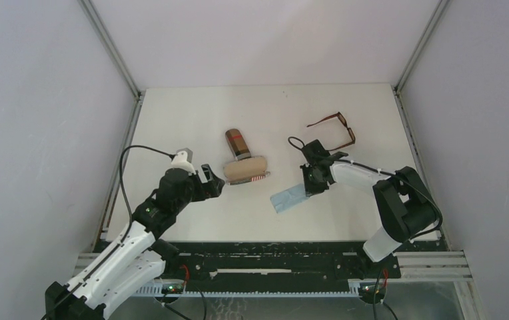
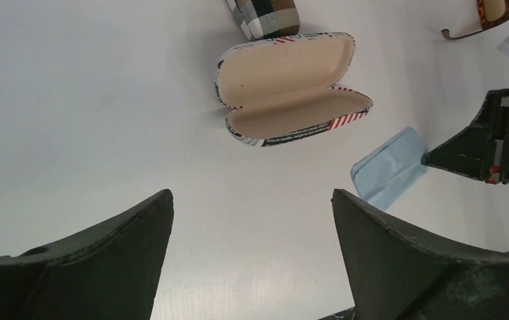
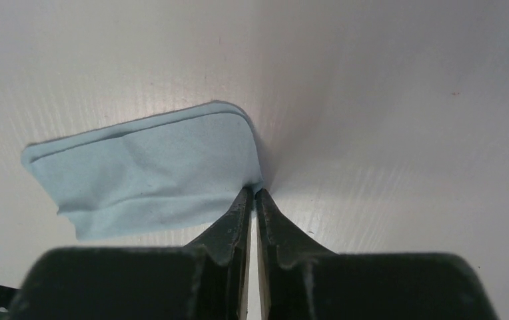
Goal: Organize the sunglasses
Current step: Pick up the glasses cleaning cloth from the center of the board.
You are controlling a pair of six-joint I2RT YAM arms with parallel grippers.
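The dark brown sunglasses (image 1: pixel 336 130) lie unfolded at the back right of the table, and their corner shows in the left wrist view (image 2: pixel 485 15). The red pair is out of view. My right gripper (image 1: pixel 309 187) is shut on the corner of a light blue cloth (image 1: pixel 289 198), which lies flat on the table; the pinch shows in the right wrist view (image 3: pixel 255 193) at the cloth's (image 3: pixel 145 167) near right corner. My left gripper (image 1: pixel 216 181) is open and empty, just left of the open flag-print case (image 1: pixel 246 170), and the case lies ahead of the gripper's fingertips (image 2: pixel 252 200) in the left wrist view.
The open flag-print case (image 2: pixel 292 87) shows its beige lining. A shut plaid case (image 1: pixel 237 143) lies behind it, touching it. Grey walls enclose the white table (image 1: pixel 192 120) on three sides.
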